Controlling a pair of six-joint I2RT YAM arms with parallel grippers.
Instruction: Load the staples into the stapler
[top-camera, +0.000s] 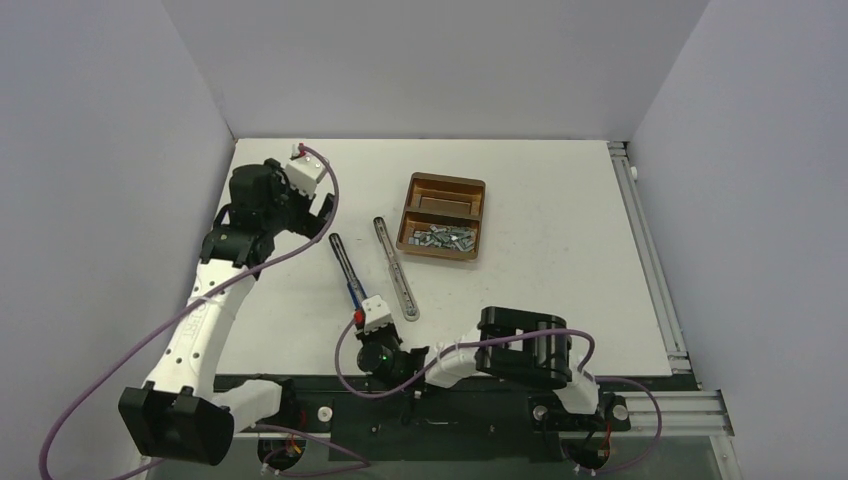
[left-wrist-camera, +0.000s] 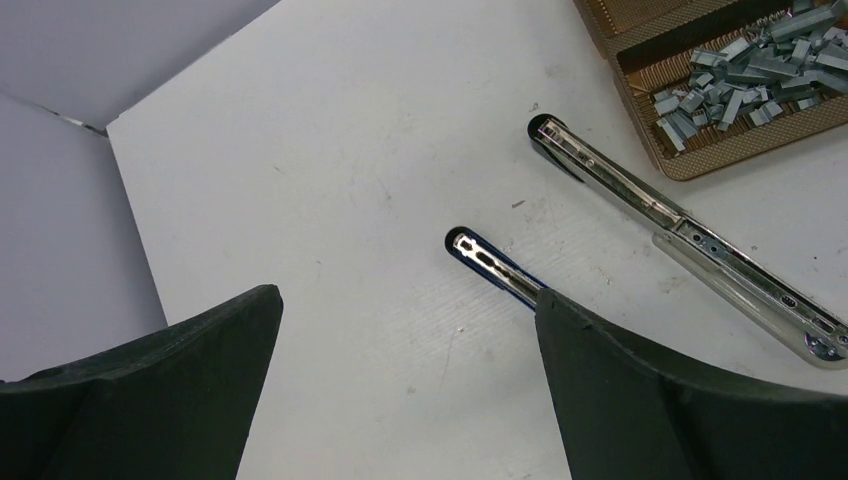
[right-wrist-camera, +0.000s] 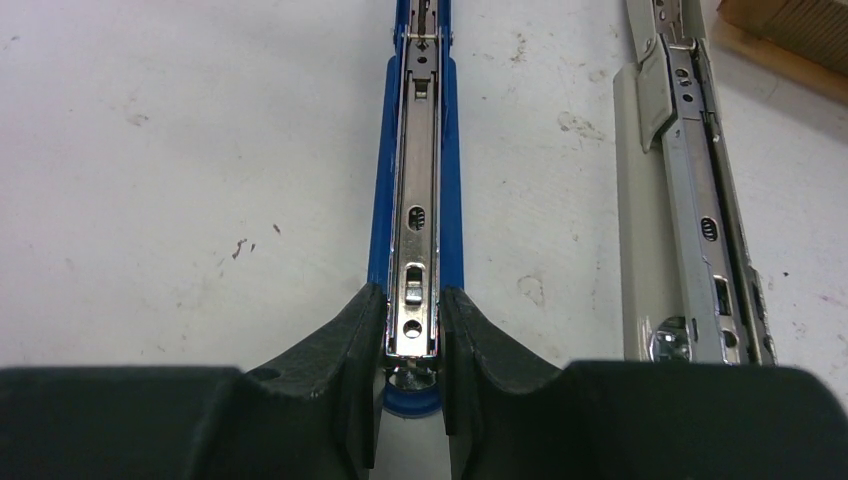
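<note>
- Top external view: the right end effector (top-camera: 358, 318) is clenched on the near end of the blue stapler (top-camera: 344, 264), close in front of the arm bases.
- The blue stapler lies flat on the white counter (top-camera: 560, 290), running away from the arms and leaning slightly left.
- A silver stapler (top-camera: 396, 268) lies just beside it on the right, roughly parallel and apart from it.
- The staples (top-camera: 441, 238) sit in a loose pile in the near compartment of a brown tray (top-camera: 478, 215), which stands to the right of the silver stapler's far end.
- The left end effector (top-camera: 322, 215) hovers left of the blue stapler's far tip, released and holding nothing.
- Left wrist view: its two dark fingers (left-wrist-camera: 150, 400) stand wide apart over the bare counter (left-wrist-camera: 350, 150).
- The blue stapler's tip (left-wrist-camera: 488, 262) pokes out from behind the right-hand finger.
- The silver stapler (left-wrist-camera: 680, 235) lies further off, and the staples (left-wrist-camera: 745, 75) are heaped in the tray (left-wrist-camera: 700, 155) at the upper right corner.
- Right wrist view: the fingers (right-wrist-camera: 330, 360) press against both sides of the blue stapler (right-wrist-camera: 415, 200) at its near end, with its metal channel facing up between blue edges.
- The silver stapler (right-wrist-camera: 685, 220), on a cream base, lies to the right, not touching it.
- A corner of the tray (right-wrist-camera: 790, 25) shows at the upper right.
</note>
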